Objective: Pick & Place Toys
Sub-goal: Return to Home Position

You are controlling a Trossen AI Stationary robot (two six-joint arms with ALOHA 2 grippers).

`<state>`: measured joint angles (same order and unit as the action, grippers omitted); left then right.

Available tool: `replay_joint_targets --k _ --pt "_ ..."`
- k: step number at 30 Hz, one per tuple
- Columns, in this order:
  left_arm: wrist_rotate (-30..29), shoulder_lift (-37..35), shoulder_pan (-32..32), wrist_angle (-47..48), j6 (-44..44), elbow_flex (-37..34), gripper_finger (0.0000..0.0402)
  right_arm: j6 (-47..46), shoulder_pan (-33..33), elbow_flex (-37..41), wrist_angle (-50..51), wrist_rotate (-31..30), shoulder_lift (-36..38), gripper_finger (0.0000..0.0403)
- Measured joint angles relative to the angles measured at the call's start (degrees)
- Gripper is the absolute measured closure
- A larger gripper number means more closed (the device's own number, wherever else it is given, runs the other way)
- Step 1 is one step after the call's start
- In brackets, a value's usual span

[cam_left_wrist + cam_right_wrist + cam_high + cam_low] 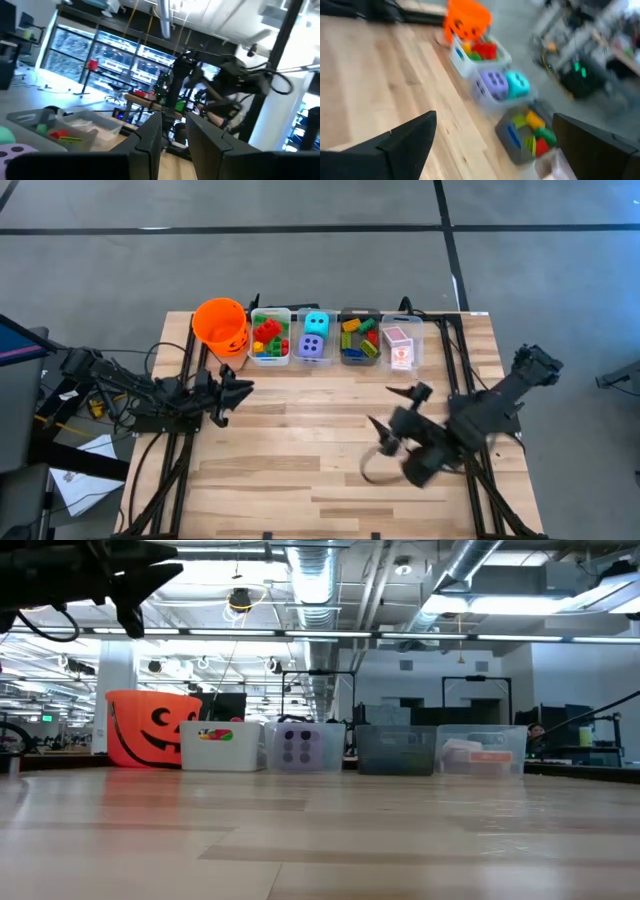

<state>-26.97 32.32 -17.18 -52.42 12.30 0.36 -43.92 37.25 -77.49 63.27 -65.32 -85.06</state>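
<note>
High view, left gripper (pixel 240 388): over the table's (pixel 330 480) left part, just in front of the bucket (pixel 220 325)
High view, right gripper (pixel 378 448): over the right middle, well short of the bins
High view, toys: bricks (pixel 268 337) in the white bin (pixel 271 363) beside the bucket; cyan die (pixel 316 323) and purple die (pixel 313 348) in the next bin; other bricks (pixel 360 340) in the dark bin (pixel 359 311); cards (pixel 399 338) in the end bin (pixel 418 345)
Low view: bucket and four bins in one row at the far edge
Left wrist view, fingers (pixel 150 140): near together with a narrow gap, nothing held
Right wrist view, fingers (pixel 405 140): spread wide, empty; bricks and dice sit in their bins beyond
</note>
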Motion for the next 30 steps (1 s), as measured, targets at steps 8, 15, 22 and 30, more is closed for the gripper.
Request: replay_joint_targets --k 8,15,22,30 --pt "-1.6 0.0 0.0 -0.8 0.6 0.0 0.0321 -19.6 16.7 0.2 22.6 -1.4 5.6 0.0013" --pt "-3.1 0.0 0.0 -0.6 0.7 0.0 0.0321 -33.3 27.4 18.8 15.1 -12.8 20.3 0.0013" --pt "-3.2 0.0 0.0 0.9 3.3 0.0 0.0321 -35.1 27.5 45.5 -9.5 -13.6 36.2 0.0013" --pt "-3.2 0.0 0.0 1.6 6.4 0.0 0.0321 -7.9 26.3 61.2 -43.2 -9.5 49.3 0.0013"
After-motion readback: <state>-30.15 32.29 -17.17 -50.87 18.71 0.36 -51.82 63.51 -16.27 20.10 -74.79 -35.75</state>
